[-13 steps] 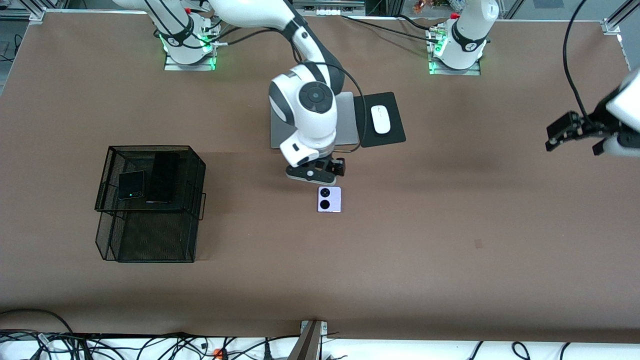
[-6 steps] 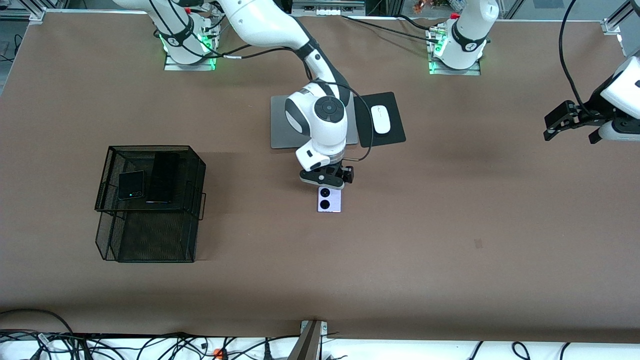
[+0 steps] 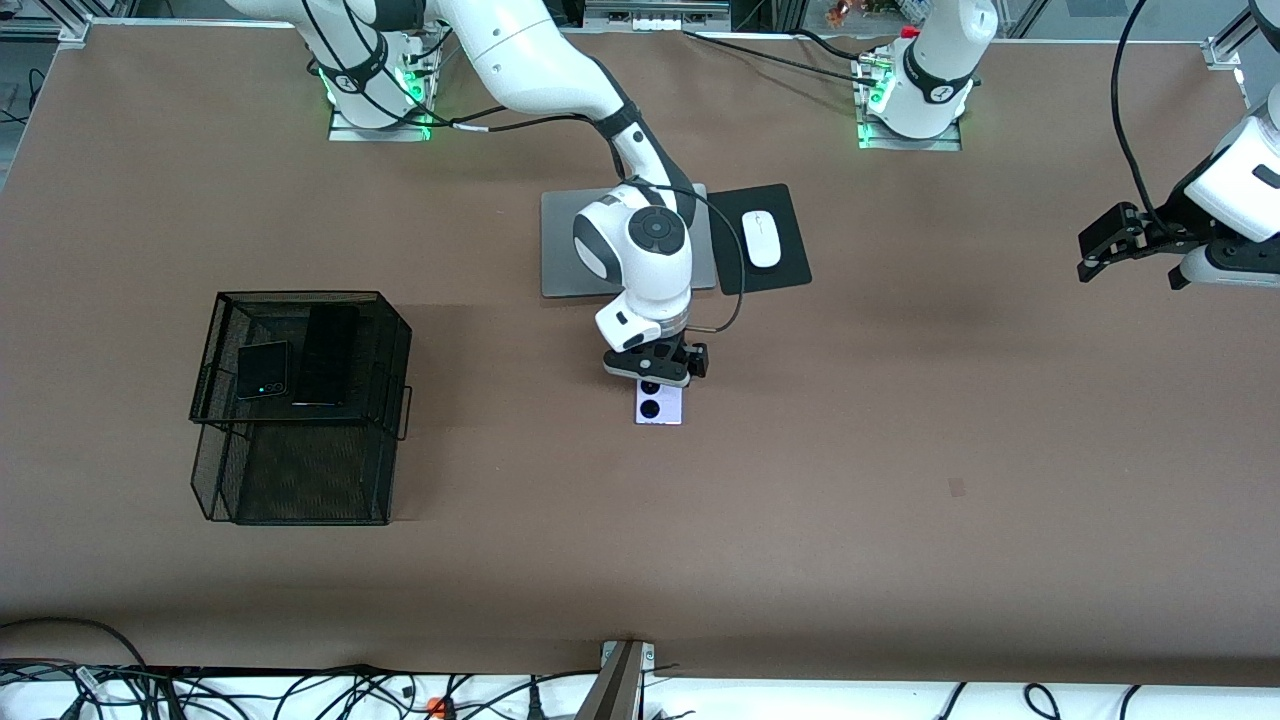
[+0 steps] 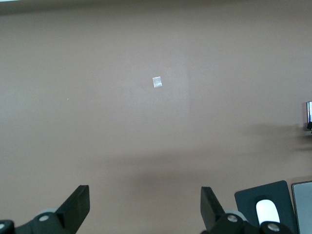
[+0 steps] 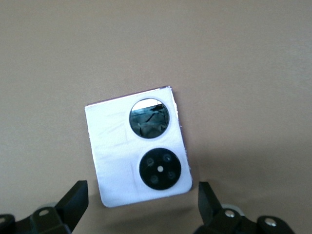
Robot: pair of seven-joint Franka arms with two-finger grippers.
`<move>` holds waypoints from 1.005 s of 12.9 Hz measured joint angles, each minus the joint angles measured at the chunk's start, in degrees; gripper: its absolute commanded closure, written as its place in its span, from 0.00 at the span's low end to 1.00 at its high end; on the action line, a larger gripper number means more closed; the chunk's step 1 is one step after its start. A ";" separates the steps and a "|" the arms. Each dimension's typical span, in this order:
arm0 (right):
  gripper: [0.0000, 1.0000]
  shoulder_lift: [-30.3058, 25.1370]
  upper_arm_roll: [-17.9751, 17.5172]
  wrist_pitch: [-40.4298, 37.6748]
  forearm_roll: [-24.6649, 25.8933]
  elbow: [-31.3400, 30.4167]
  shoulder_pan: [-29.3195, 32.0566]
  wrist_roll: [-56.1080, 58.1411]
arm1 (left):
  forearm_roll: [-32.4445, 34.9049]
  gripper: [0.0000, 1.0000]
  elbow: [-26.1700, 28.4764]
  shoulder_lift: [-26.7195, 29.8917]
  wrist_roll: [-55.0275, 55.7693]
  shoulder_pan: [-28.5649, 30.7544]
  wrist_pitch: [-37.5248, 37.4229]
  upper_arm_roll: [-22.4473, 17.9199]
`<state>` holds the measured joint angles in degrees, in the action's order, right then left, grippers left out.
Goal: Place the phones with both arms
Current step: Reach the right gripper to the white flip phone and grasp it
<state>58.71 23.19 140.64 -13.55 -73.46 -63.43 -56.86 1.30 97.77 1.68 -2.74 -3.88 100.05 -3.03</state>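
Now my right gripper hangs spread over the lavender phone to straddle it, while my left gripper waits apart over bare table.

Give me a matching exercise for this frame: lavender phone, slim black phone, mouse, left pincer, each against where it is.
1 lavender phone
2 slim black phone
3 mouse
4 left pincer

A in the wire basket
B on the black pad
C open, over bare table at the left arm's end
D on the table, under the open right pincer

Pairs: 1-D, 2-A, 3-B, 4-C
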 measured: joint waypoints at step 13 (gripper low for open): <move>0.94 0.78 0.14 1.23 0.76 0.07 -0.03 0.04 | 0.03 0.00 -0.68 -1.25 -0.07 0.36 -1.67 -0.60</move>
<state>59.48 23.34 141.88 -12.79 -73.39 -63.46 -56.82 1.33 97.10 0.43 -2.82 -3.52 98.38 -3.63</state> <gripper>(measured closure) 0.141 0.000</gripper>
